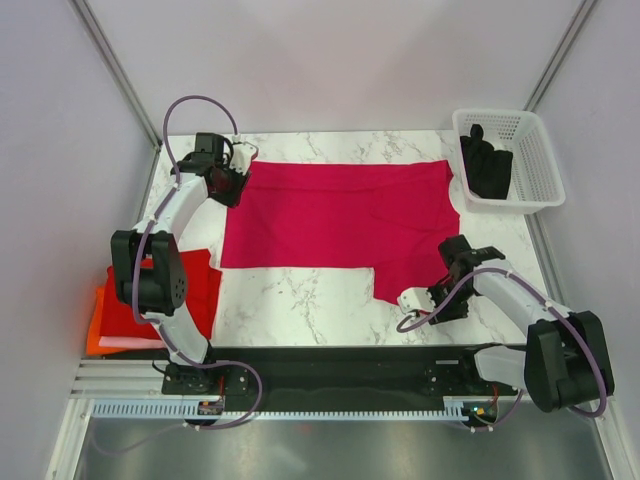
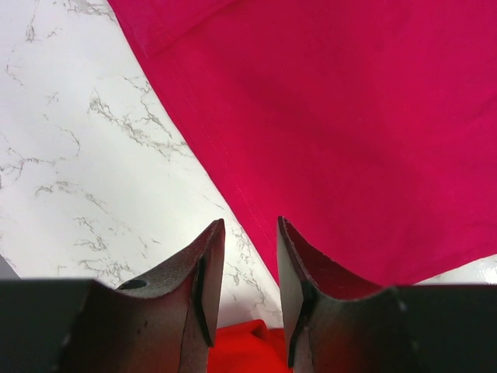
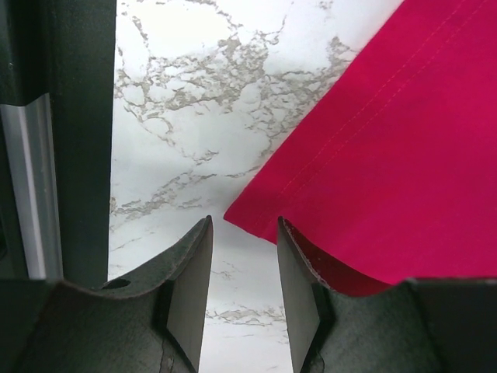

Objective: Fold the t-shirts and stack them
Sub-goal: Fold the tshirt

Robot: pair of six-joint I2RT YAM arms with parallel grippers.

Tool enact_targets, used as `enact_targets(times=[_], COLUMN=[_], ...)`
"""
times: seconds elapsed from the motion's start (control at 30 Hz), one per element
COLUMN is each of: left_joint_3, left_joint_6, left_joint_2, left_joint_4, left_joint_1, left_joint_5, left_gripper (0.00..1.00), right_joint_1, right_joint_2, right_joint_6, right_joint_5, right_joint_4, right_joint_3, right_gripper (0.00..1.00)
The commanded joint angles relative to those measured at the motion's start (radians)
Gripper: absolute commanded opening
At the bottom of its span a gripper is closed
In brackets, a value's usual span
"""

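A raspberry-crimson t-shirt [image 1: 340, 215] lies partly folded across the middle of the marble table [image 1: 300, 300]. My left gripper [image 1: 228, 182] hovers at its far left corner. In the left wrist view the gripper [image 2: 250, 225] is open and holds nothing; the shirt's hem [image 2: 349, 116] runs just past the right finger. My right gripper [image 1: 408, 300] is low by the shirt's near right corner. In the right wrist view it [image 3: 243, 221] is open and empty, with that corner [image 3: 404, 140] just ahead and to the right. A red t-shirt [image 1: 165, 295] on an orange one [image 1: 100, 325] lies at the near left.
A white lattice basket [image 1: 530, 165] at the back right holds a black item [image 1: 487, 165]. The black base rail [image 1: 340, 365] runs along the near edge and shows at the left of the right wrist view [image 3: 78, 140]. Red cloth [image 2: 248, 350] shows below the left fingers.
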Motion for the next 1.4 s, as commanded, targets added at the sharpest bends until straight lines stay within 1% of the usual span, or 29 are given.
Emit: enact_targets(times=[0.0, 0.23, 0.33, 0.43, 0.47, 0.5, 0.53, 0.73, 0.9, 1.03, 1.27, 1.37], left_joint_3=[0.019, -0.003, -0.035, -0.049, -0.055, -0.061, -0.067, -0.138, -0.159, -0.165, -0.263, -0.282], left_joint_6=[0.038, 0.05, 0.081, 0.111, 0.118, 0.122, 0.131, 0.157, 0.164, 0.173, 0.173, 0.167], left_joint_2=[0.003, 0.006, -0.013, -0.014, -0.011, -0.013, -0.014, -0.027, -0.002, 0.026, 0.026, 0.038], left_joint_4=[0.029, 0.021, 0.011, -0.054, -0.072, -0.106, -0.115, -0.159, -0.181, -0.187, -0.192, -0.177], left_joint_1=[0.004, 0.02, 0.056, 0.083, 0.112, 0.12, 0.132, 0.134, 0.132, 0.134, 0.132, 0.132], left_joint_5=[-0.015, -0.015, 0.0, 0.032, 0.064, 0.083, 0.109, 0.178, 0.172, 0.135, 0.131, 0.117], left_gripper=[0.41, 0.41, 0.44, 0.46, 0.46, 0.47, 0.47, 0.47, 0.46, 0.44, 0.43, 0.43], right_joint_1=[0.003, 0.005, 0.006, 0.003, 0.005, 0.005, 0.005, 0.005, 0.005, 0.005, 0.005, 0.006], right_joint_2=[0.012, 0.03, 0.055, 0.072, 0.072, 0.072, 0.067, 0.06, 0.084, 0.103, 0.116, 0.121], right_joint_6=[-0.043, -0.024, -0.007, 0.017, 0.028, 0.034, 0.04, 0.059, 0.077, 0.089, 0.109, 0.115], right_joint_5=[0.005, 0.02, 0.046, 0.057, 0.058, 0.06, 0.058, 0.063, 0.057, 0.06, 0.058, 0.054], right_joint_4=[0.009, 0.063, 0.098, 0.113, 0.113, 0.112, 0.113, 0.115, 0.12, 0.123, 0.129, 0.127], right_joint_3=[-0.017, -0.042, -0.051, -0.055, -0.054, -0.055, -0.052, -0.049, -0.023, 0.003, 0.012, 0.015], right_gripper=[0.47, 0.46, 0.41, 0.24, 0.11, 0.04, 0.0, 0.0, 0.0, 0.0, 0.0, 0.0])
